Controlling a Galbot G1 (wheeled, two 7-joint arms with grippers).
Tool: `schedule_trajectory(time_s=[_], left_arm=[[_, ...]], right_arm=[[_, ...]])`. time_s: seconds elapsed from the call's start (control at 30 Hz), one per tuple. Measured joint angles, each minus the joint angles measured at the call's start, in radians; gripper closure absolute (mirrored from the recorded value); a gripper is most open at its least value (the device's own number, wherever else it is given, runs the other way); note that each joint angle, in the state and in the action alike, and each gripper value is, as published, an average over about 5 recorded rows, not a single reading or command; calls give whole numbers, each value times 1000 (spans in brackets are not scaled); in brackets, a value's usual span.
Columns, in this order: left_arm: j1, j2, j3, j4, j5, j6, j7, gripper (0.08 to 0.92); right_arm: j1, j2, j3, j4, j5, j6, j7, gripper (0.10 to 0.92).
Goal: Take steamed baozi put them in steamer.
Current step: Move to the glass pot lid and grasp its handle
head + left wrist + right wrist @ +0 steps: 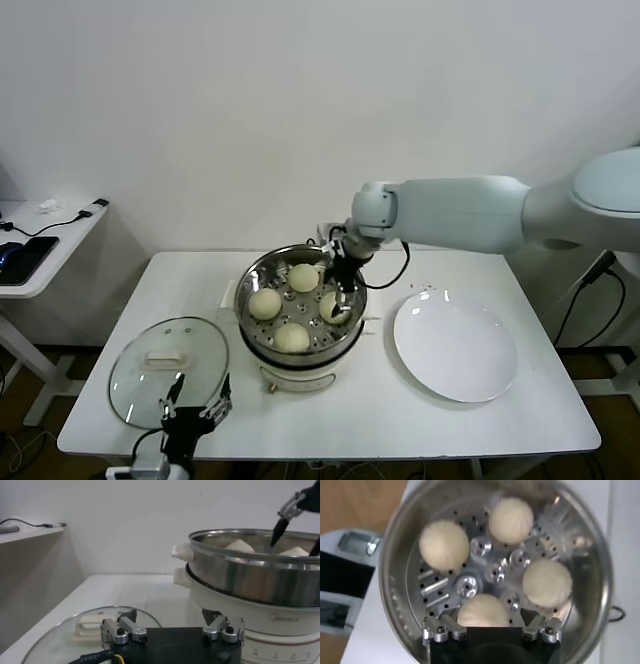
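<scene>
The steamer (300,360), a shiny steel pot on a cream base, stands mid-table. Four off-white baozi lie on its perforated tray (492,572): one at the back (303,277), one left (265,303), one front (292,338), one right (328,304). My right gripper (343,297) reaches down into the pot. In the right wrist view it (489,613) is open, with the jaws spread either side of the right baozi (483,607) and apart from it. My left gripper (192,410) is open and empty, low at the table's front edge beside the lid.
An empty white plate (455,345) lies right of the steamer. The glass lid (168,368) with a cream handle lies flat to the left, just ahead of my left gripper (169,611). A side desk (40,235) with cables stands far left.
</scene>
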Motion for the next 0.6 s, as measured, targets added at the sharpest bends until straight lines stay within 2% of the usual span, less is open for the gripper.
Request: schedule_trajectory(time_s=[0.17, 0.3, 0.6], left_arm=[[7, -2, 3, -12, 2, -1, 1, 177], [12, -8, 8, -22, 4, -2, 1, 177], [10, -4, 6, -20, 0, -34, -2, 177]], right_arm=[[40, -70, 44, 17, 31, 23, -34, 203], [45, -141, 104, 32, 47, 34, 14, 202], [-131, -346, 422, 84, 4, 27, 375, 203]])
